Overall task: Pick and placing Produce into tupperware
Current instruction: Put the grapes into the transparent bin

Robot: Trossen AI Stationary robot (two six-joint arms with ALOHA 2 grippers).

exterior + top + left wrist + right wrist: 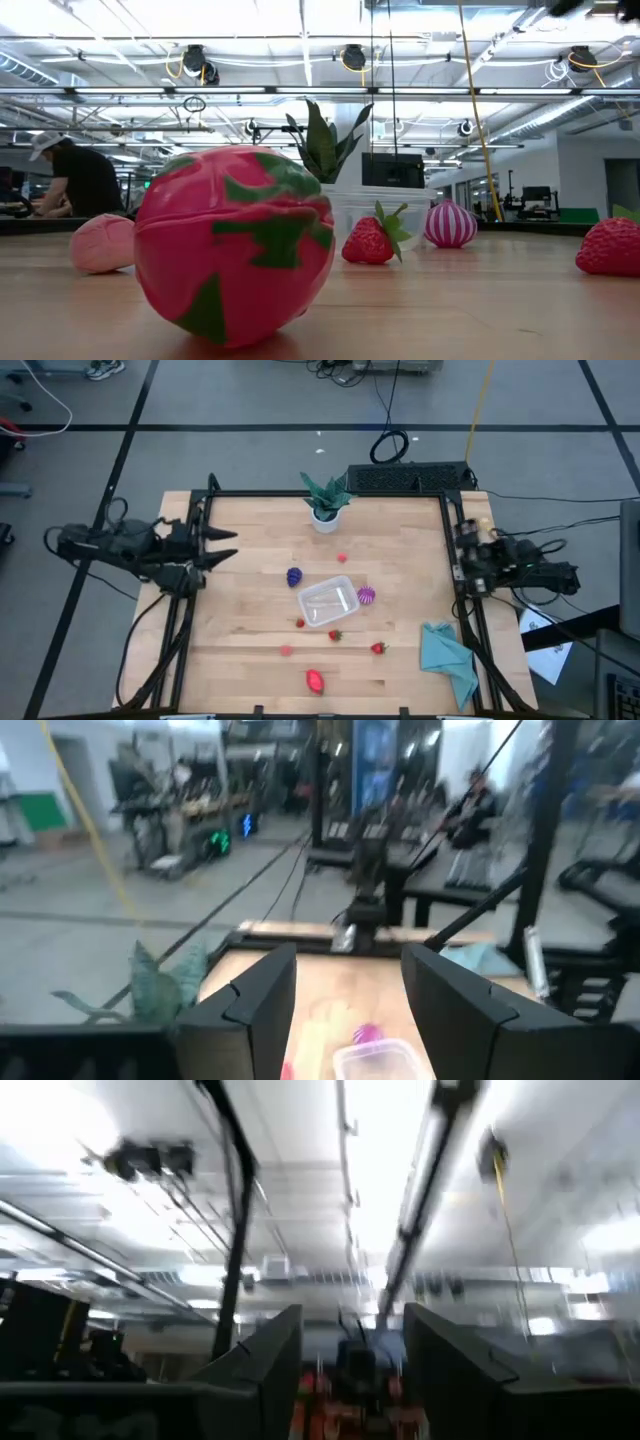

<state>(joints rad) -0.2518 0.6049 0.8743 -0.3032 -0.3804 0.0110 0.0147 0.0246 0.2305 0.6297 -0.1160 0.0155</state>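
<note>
The tupperware is a clear rectangular container in the middle of the table, standing on its base. Around it lie small toy fruits: a purple one at its far left, a purple striped one against its right side, several red ones and a larger red-pink one near the near edge. My left gripper hovers open at the table's left edge, pointing right toward the container. My right gripper is open, moving at the right edge and pointing upward.
A green potted plant stands at the far edge. A teal cloth lies at the near right corner. A black frame borders the table. The low view shows a person in the room behind.
</note>
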